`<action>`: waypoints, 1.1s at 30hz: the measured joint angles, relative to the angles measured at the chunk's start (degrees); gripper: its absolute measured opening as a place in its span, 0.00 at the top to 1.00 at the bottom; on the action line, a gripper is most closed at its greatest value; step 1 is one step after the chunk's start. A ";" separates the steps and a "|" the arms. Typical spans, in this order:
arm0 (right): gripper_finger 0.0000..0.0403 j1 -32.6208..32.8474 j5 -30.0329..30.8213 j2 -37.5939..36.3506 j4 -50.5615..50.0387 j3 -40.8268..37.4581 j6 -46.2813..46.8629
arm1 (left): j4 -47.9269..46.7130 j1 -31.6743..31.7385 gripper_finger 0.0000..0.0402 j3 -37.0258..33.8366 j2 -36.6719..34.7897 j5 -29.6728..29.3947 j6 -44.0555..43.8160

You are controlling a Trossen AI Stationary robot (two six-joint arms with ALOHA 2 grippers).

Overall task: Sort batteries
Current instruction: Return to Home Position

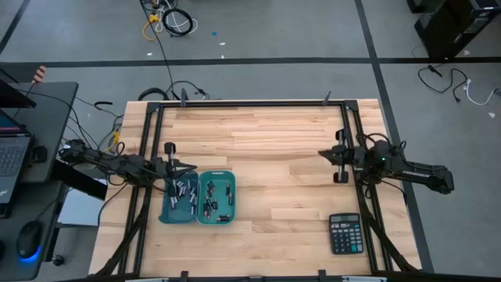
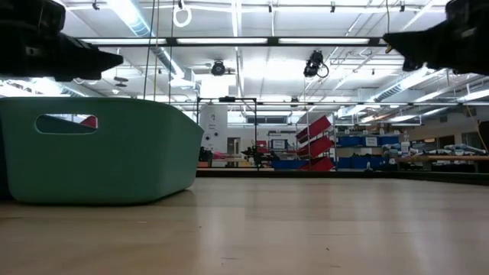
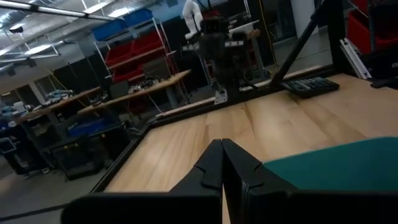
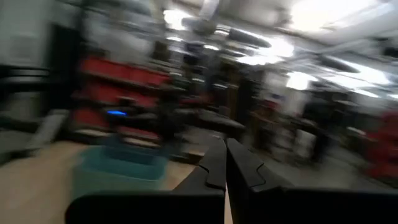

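Small silver and black cylindrical batteries (image 1: 188,192) lay in two adjoining teal rectangular plastic bins (image 1: 233,200). The left gripper (image 1: 190,167) hung by their rim and the right gripper (image 1: 323,154) well apart, both clenched empty.

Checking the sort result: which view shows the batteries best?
High view: batteries lie visible inside both teal bins. Low view shows only a bin wall; left wrist only a bin edge; right wrist a distant bin, no cells discernible.

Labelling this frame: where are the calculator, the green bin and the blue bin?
calculator (image 1: 345,235), high view, keypad.
green bin (image 1: 233,200), high view, rim toward calculator.
blue bin (image 1: 165,205), high view, rim away from calculator.
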 joint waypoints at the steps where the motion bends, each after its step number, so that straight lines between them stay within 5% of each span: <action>1: 1.00 0.02 -2.61 -0.19 0.48 0.00 0.46 | -0.50 0.00 1.00 -0.01 0.00 0.00 0.04; 15: 1.00 0.56 -8.22 -0.21 -4.46 3.50 1.12 | -0.80 0.00 1.00 -0.01 -0.04 -4.89 -3.73; 33: 1.00 0.31 -3.50 -0.15 -5.99 1.09 3.65 | -0.60 0.00 1.00 -0.04 -0.04 -5.95 -5.88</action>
